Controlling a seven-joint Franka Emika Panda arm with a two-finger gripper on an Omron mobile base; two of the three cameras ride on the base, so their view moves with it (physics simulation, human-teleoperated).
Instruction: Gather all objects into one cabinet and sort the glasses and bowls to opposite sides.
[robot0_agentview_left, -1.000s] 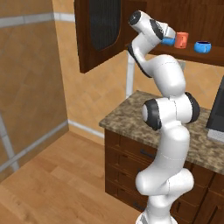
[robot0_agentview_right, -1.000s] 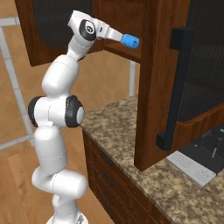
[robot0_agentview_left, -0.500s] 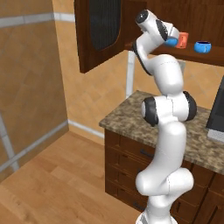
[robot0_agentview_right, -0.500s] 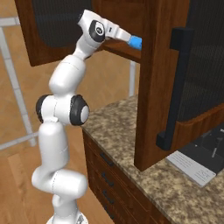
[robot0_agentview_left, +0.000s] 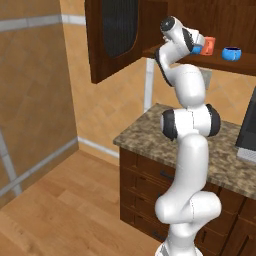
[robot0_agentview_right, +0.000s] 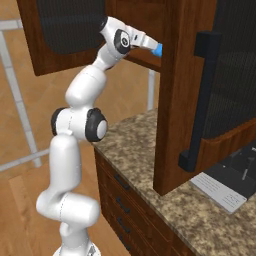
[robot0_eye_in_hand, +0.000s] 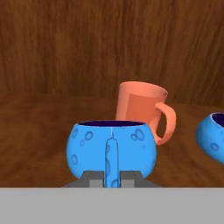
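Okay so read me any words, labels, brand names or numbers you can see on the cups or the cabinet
None: no text shows anywhere.
Blue cup in the claw: bubble-like spots only, no lettering.
Orange-red mug: plain.
Second blue cup: no marking readable.
Cabinet: bare wood and dark mesh.

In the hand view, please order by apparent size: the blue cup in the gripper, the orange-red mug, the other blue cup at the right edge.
1. Held blue cup, though it is nearest the camera.
2. Orange-red mug.
3. Other blue cup: cut off by the edge, so its rank is unsure.
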